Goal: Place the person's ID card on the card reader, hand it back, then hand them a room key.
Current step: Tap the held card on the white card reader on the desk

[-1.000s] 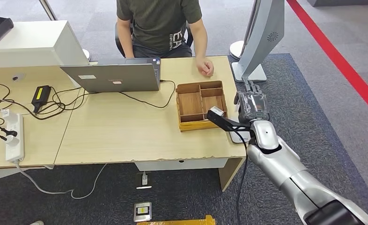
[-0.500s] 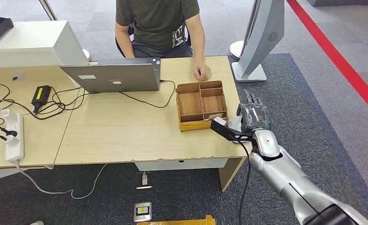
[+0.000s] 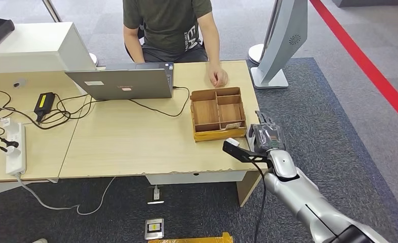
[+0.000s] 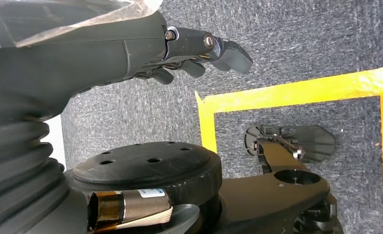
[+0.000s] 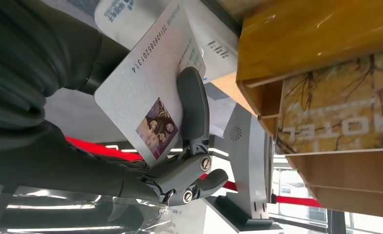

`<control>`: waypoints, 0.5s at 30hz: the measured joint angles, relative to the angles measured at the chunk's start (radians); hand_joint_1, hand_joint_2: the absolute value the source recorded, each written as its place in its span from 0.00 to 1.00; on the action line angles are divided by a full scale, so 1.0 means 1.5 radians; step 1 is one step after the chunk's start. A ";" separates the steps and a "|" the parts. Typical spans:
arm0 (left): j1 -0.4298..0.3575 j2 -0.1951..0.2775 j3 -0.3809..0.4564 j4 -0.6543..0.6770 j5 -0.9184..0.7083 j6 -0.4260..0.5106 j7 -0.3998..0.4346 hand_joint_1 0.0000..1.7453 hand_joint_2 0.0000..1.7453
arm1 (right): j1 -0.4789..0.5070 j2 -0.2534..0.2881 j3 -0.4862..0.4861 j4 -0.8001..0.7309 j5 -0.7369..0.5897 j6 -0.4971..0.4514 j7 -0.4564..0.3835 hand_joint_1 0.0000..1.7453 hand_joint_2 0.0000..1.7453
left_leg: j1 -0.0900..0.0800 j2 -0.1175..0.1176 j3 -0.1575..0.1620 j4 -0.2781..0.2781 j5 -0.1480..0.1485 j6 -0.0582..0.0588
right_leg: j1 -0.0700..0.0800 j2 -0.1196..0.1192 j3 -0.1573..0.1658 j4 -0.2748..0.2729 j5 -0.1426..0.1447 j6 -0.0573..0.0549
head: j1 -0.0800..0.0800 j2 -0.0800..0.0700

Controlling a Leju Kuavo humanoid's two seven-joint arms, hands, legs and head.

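glossy ID card point(image 5: 150, 87), wooden tray point(image 3: 218, 114)

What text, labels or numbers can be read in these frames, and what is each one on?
"201608085201314": along the edge of the ID card held in the right hand.
"HOTEL", turned on its side: on the room key card in the wooden tray.
Print on the person's shirt: too small to read.
Stickers on the laptop lid: too small to read.

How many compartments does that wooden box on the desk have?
5 in the wooden box: one large compartment on the left, a narrow one at the near left, two side by side at the far right, and one at the near right, which holds a card. The robot's right hand is just beside it.
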 joint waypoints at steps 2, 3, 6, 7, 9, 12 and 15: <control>0.000 0.000 -0.001 0.000 0.002 0.000 0.003 0.00 1.00 | 0.002 0.004 0.000 0.005 -0.004 0.000 -0.002 1.00 1.00 | 0.000 0.000 0.000 0.000 0.000 0.000 | 0.000 0.000 0.000 0.000 0.000 0.000 | 0.000 0.000; 0.000 0.000 -0.001 0.000 0.003 0.000 0.004 0.00 1.00 | 0.003 0.006 0.000 0.008 -0.005 0.000 -0.003 1.00 1.00 | 0.000 0.000 0.000 0.000 0.000 0.000 | 0.000 0.000 0.000 0.000 0.000 0.000 | 0.000 0.000; -0.001 0.000 -0.001 0.000 0.007 0.000 0.010 0.00 1.00 | 0.003 0.011 0.000 0.015 -0.006 0.001 -0.006 1.00 1.00 | 0.000 0.000 0.000 0.000 0.000 0.000 | 0.000 0.000 0.000 0.000 0.000 0.000 | 0.000 0.000; -0.001 0.000 -0.001 0.000 0.008 0.000 0.013 0.00 1.00 | 0.002 0.012 0.001 0.018 -0.004 0.001 -0.005 1.00 1.00 | 0.000 0.000 0.000 0.000 0.000 0.000 | 0.000 0.000 0.000 0.000 0.000 0.000 | 0.000 0.000; -0.001 0.000 -0.001 0.000 0.009 0.000 0.016 0.00 1.00 | 0.001 0.014 0.001 0.023 0.000 0.001 -0.001 1.00 1.00 | 0.000 0.000 0.000 0.000 0.000 0.000 | 0.000 0.000 0.000 0.000 0.000 0.000 | 0.000 0.000; -0.001 0.000 -0.001 0.000 0.011 0.000 0.016 0.00 1.00 | -0.009 0.013 0.001 0.029 0.003 0.000 0.007 1.00 1.00 | 0.000 0.000 0.000 0.000 0.000 0.000 | 0.000 0.000 0.000 0.000 0.000 0.000 | 0.000 0.000; -0.001 0.000 -0.001 0.000 0.010 -0.001 0.016 0.00 1.00 | -0.028 0.007 0.001 0.031 0.003 0.003 0.018 1.00 1.00 | 0.000 0.000 0.000 0.000 0.000 0.000 | 0.000 0.000 0.000 0.000 0.000 0.000 | 0.000 0.000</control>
